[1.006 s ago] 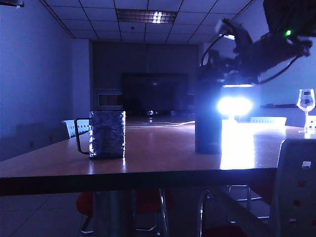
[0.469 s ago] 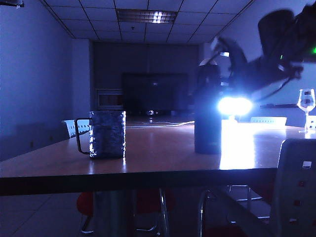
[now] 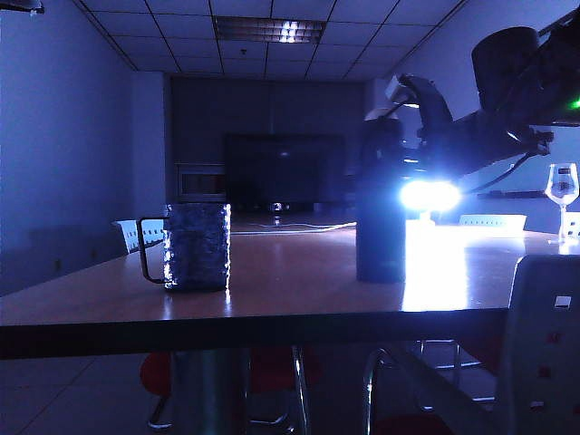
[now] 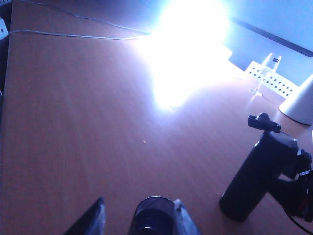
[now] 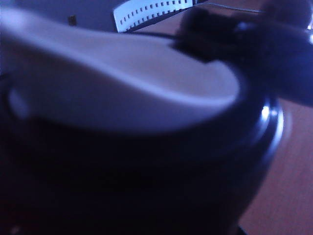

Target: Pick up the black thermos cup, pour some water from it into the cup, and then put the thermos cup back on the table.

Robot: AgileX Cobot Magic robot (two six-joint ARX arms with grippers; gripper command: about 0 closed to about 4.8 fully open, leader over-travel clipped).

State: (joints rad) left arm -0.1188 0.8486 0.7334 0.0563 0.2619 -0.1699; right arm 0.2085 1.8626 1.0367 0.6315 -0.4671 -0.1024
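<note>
Black thermos cup (image 3: 381, 204) stood upright on table (image 3: 272, 308), near front edge. Right gripper (image 3: 406, 136) was around its top, grasp not clear. Left gripper (image 4: 137, 220) hovered released above cup (image 3: 197, 246).

- Office meeting room, lights mostly off, everything in a blue dimness.
- Suspended grid ceiling of square tiles, one recessed light panel (image 3: 269, 29) lit overhead.
- Long glossy table (image 3: 299, 281) runs toward the far wall; dark front edge, wood-toned top in the left wrist view.
- Large dark screen (image 3: 285, 172) at the far end of the room, facing down the table.
- Chairs (image 3: 136, 234) with perforated pale backs along the table's sides; red seats on chrome legs beneath it.
- A cable (image 4: 73, 35) trails across the tabletop.
- Stemmed wine glass (image 3: 562, 188) stands on the far right of the table.
</note>
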